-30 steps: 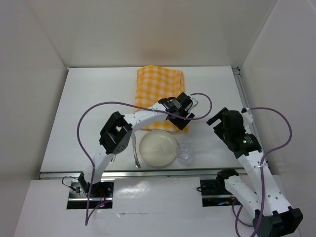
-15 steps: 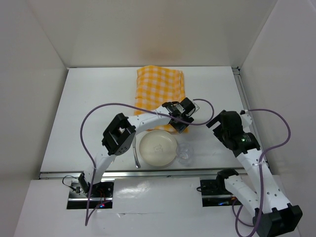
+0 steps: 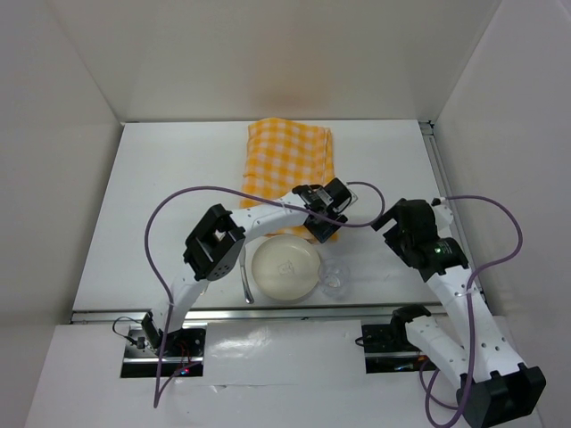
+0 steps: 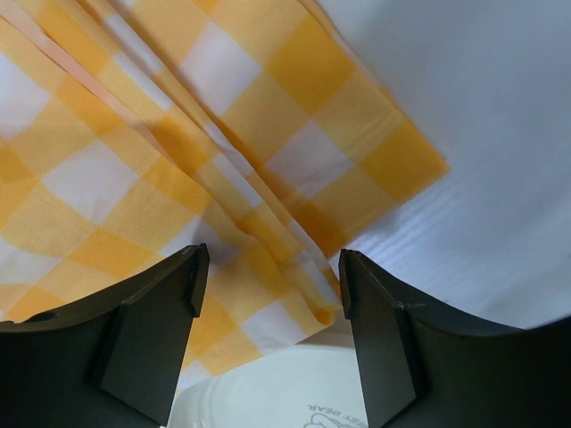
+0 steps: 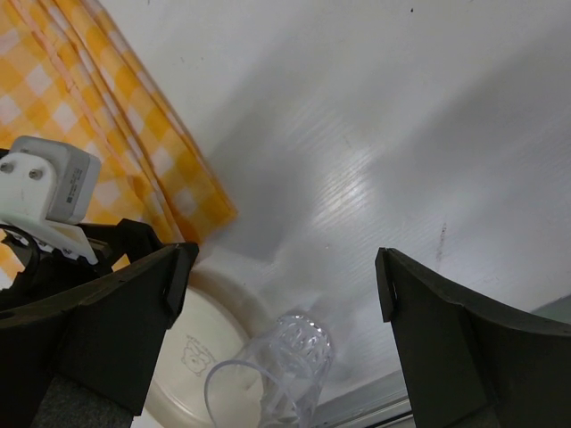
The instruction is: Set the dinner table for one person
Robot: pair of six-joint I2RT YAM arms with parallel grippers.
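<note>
**Top external view.** The large, flat, matte white rectangular counter [image 3: 152, 196] lies under the round cream ceramic plate [image 3: 285, 269] and spreads out from it to the white walls at the back and sides, but ends at a metal rail just in front of the plate. Its surface is plain and unmarked, and far bigger than anything on it. A yellow-and-white checked folded cloth [image 3: 290, 165] lies beyond the plate, with its near edge just beside the plate's far rim. A clear plastic tumbler [image 3: 335, 278] stands just right of the plate, touching or nearly touching its rim. A slim metal utensil [image 3: 244, 275] lies just left of the plate. The left end effector [image 3: 321, 225] is over the plate's far-right rim, at the cloth's near corner. The right end effector [image 3: 391, 219] hangs to the right of the plate and beyond the tumbler, apart from both.

**Left wrist view.** The left end effector [image 4: 268, 276] has its jaws moderately wide, with the cloth's [image 4: 178, 134] folded near corner showing between them. Whether the fingers touch the cloth cannot be told. The plate's rim [image 4: 268, 401] shows at the lower edge, and bare white counter [image 4: 482, 134] fills the right side.

**Right wrist view.** The right end effector [image 5: 281, 267] is spread wide and grips nothing. Below it lies ribbed white counter [image 5: 375, 134], with the tumbler [image 5: 281, 361] beside the plate [image 5: 201, 357] and the cloth [image 5: 116, 125] past the plate.
</note>
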